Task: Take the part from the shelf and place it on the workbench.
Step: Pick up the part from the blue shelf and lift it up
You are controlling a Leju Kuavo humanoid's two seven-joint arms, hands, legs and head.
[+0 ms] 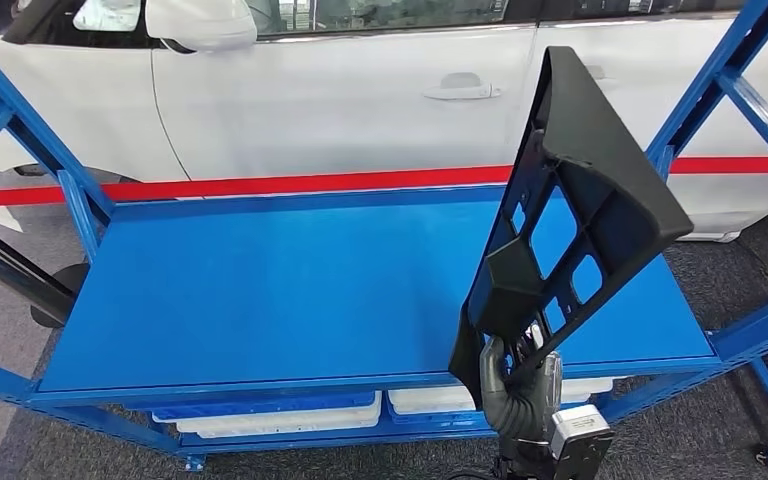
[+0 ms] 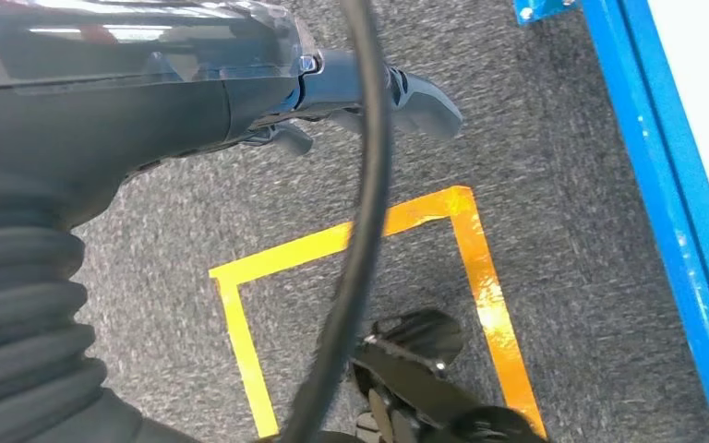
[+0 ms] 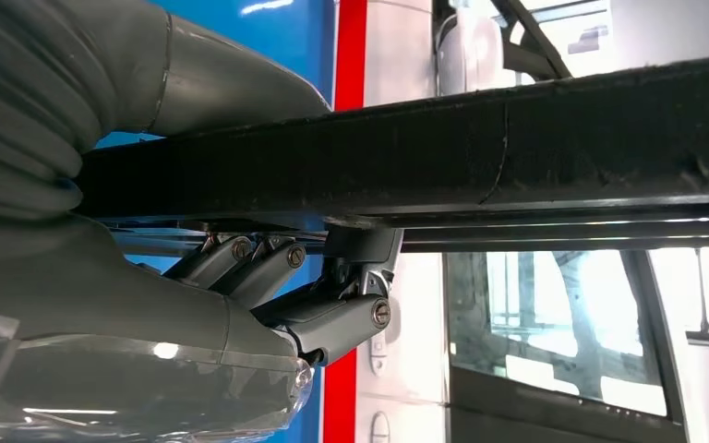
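Observation:
A long black plastic part [image 1: 570, 205] with open window cut-outs stands upright over the right side of the blue shelf top [image 1: 290, 290]. My right hand [image 1: 520, 385] grips its lower end from below, near the shelf's front edge. Up close, the part is a dark bar [image 3: 480, 148] with my right hand [image 3: 268, 277] wrapped around it, fingers [image 3: 332, 318] curled under. My left hand [image 2: 332, 101] hangs over the floor with its fingers open and nothing in it.
A white car [image 1: 360, 90] stands right behind the shelf, beyond a red line [image 1: 260, 185]. Blue frame posts [image 1: 730, 70] rise at both sides. White bins [image 1: 280, 415] sit on the lower level. Yellow floor tape [image 2: 351, 240] marks grey carpet beside the blue frame [image 2: 674, 203].

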